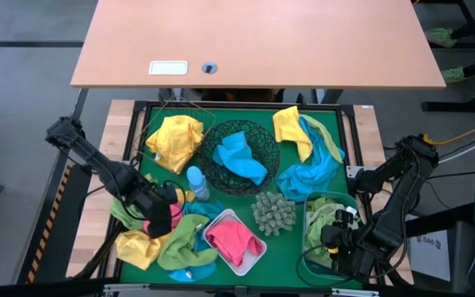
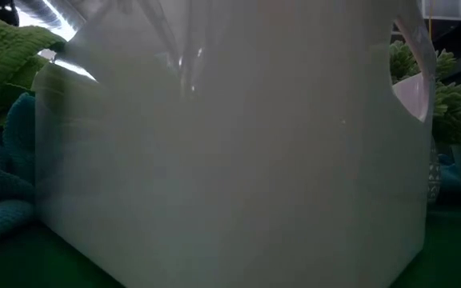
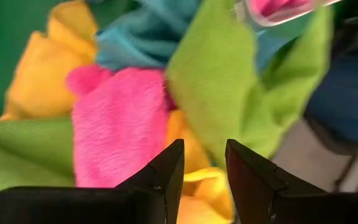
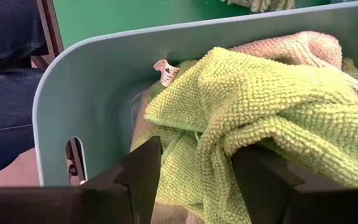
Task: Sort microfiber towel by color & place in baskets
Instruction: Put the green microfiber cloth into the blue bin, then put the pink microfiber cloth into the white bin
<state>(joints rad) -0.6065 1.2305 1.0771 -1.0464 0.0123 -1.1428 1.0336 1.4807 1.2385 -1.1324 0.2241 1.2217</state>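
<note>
So the left end effector [image 1: 162, 216] is being held low over the messy pile at the near-left of the counter [image 1: 287, 247], fingers [image 3: 166, 171] only narrowly apart with nothing pinched between them, as the left wrist view shows. A pink towel [image 3: 120, 127] is sitting right in front of those fingers, with a yellow towel [image 3: 45, 78] and a green towel [image 3: 229, 81] bunched up against it.

The right end effector [image 1: 340, 241] is being parked at the blue tub [image 1: 318, 200] at the near-right, jaws fairly wide, straddling a fold of the lime green towel [image 4: 272, 106] lying inside but not clamped on it.

Elsewhere a blue towel [image 1: 239, 157] is lying in the black mesh bowl [image 1: 262, 136], a second pink one [image 1: 233, 239] in the white tub [image 1: 252, 262], and more yellow and blue cloths are being left loose at the far side.

These cloths are probably being dealt with as light, floppy, grippy stuff, so nothing fragile. A raised fold or bunched ridge of the pink one is likely the best spot to be pinched, since a flat grab risks neighbours being dragged along.
</note>
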